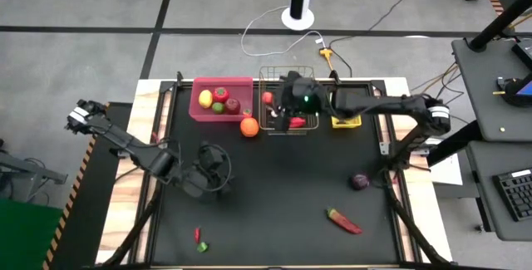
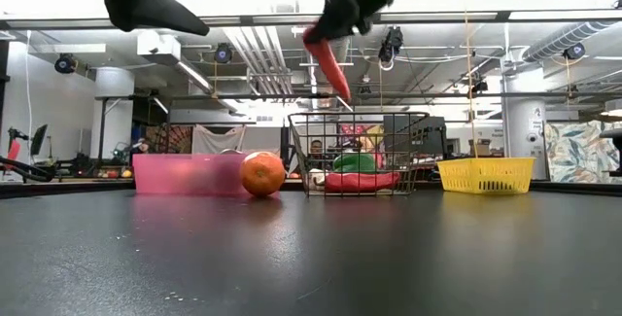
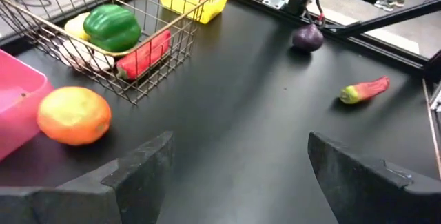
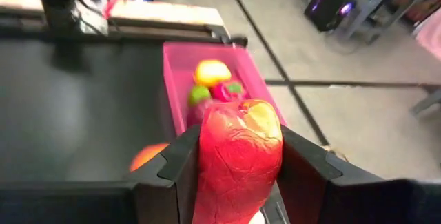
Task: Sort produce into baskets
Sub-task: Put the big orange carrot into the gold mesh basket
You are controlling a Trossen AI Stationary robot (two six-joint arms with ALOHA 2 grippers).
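Observation:
My right gripper hangs high over the wire-mesh basket, shut on a red chilli. The basket holds a green pepper, a red chilli and pale pieces. The pink bin to its left holds a lemon and other fruit. An orange lies on the table between them. The yellow bin stands on the right. My left gripper hovers open at mid-left, holding nothing. My right gripper pinches the red chilli's thick upper end between its two fingers. The fingers point nearly level, toward the pink bin. The chilli hangs slanting below them, lifted clear above the wire basket's rim.
On the near half of the black table lie a purple onion, a red-and-green chilli, a small red chilli and a green lime. Wide bare table lies between these.

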